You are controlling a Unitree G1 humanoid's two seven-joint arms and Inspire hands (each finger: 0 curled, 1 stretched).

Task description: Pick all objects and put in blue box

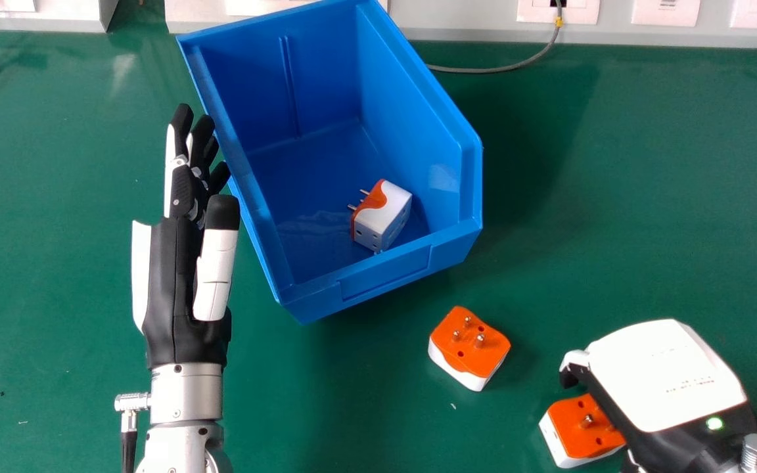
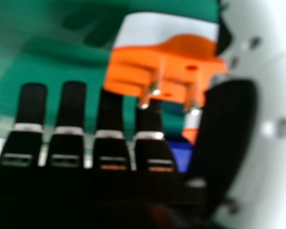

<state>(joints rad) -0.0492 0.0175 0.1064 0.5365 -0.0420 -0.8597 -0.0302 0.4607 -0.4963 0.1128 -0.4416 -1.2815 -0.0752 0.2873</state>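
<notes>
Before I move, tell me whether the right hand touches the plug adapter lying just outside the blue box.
Apart. In the head view, bare green tabletop shows plainly between the right hand and that plug adapter.

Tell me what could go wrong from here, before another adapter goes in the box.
The right hand overlaps the rightmost adapter, whose pins point up; they might spoil a firm grip.

The left hand is right beside the blue box and could nudge it askew.

An adapter dropped in might strike the one inside.
</notes>
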